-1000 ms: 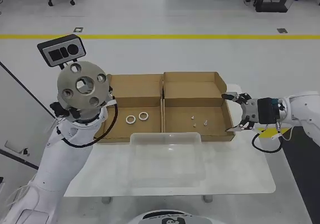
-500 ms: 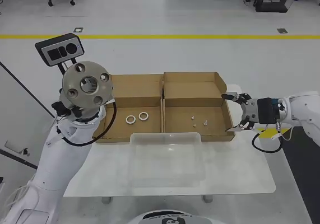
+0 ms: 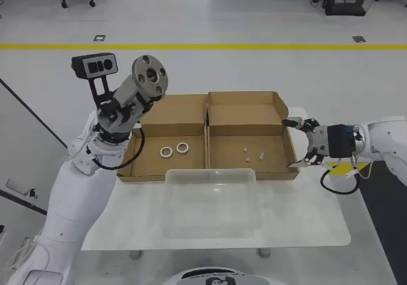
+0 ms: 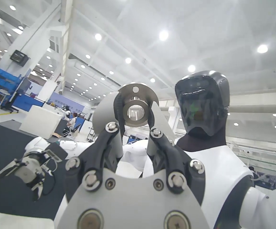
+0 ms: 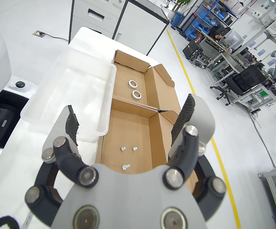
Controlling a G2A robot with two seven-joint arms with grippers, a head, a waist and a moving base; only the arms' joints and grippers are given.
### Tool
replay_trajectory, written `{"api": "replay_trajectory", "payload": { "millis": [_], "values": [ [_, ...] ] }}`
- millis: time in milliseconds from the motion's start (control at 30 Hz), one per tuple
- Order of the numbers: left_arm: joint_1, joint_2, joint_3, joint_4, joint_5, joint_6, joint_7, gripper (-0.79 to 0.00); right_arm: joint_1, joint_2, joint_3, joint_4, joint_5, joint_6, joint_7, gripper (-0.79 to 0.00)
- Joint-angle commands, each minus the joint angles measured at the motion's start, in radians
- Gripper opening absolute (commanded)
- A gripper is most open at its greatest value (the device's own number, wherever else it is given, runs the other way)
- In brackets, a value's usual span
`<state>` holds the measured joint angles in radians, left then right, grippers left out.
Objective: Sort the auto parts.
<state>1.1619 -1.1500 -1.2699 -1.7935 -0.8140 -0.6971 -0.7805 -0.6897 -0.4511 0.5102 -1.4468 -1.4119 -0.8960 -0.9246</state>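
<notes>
Round, holed metal flange [image 4: 141,93] tight within left gripper [image 4: 135,113]; right gripper [image 5: 129,110] wide open.

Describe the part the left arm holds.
Find the two cardboard boxes on the table; the left gripper is raised beside the ring box's far corner. Between its fingers is a grey metal flange, a holed disc far larger than the boxed rings and bolts.

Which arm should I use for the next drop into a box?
Left. Its pincer is shut on the metal flange, raised near the left cardboard box. The right pincer is open and empty at the right cardboard box's outer edge.
</notes>
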Motion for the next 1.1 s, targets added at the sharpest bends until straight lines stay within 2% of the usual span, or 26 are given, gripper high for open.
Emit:
{"api": "replay_trajectory", "payload": {
  "millis": [0, 200, 333, 500, 767, 900, 1067],
  "values": [
    [-0.005, -0.002, -0.001, 0.011, 0.037, 0.023, 0.034, -0.785, 0.0, 0.0, 0.0, 0.0, 0.0, 0.0, 0.0, 0.0],
    [-0.084, -0.003, -0.01, 0.08, 0.217, 0.148, 0.089, -0.785, 0.0, 0.0, 0.0, 0.0, 0.0, 0.0, 0.0, 0.0],
    [-0.13, 0.001, -0.013, 0.118, 0.379, 0.218, 0.074, -0.785, 0.0, 0.0, 0.0, 0.0, 0.0, 0.0, 0.0, 0.0],
    [-0.117, 0.01, -0.026, 0.129, 0.526, 0.286, 0.072, -0.785, 0.0, 0.0, 0.0, 0.0, 0.0, 0.0, 0.0, 0.0],
    [-0.061, 0.028, -0.07, 0.093, 0.705, 0.389, 0.05, -0.785, 0.0, 0.0, 0.0, 0.0, 0.0, 0.0, 0.0, 0.0],
    [-0.077, 0.037, -0.08, 0.082, 0.796, 0.44, 0.001, -0.785, 0.0, 0.0, 0.0, 0.0, 0.0, 0.0, 0.0, 0.0],
    [-0.131, 0.043, -0.056, 0.094, 0.914, 0.484, -0.078, -0.785, 0.0, 0.0, 0.0, 0.0, 0.0, 0.0, 0.0, 0.0]
  ]
}}
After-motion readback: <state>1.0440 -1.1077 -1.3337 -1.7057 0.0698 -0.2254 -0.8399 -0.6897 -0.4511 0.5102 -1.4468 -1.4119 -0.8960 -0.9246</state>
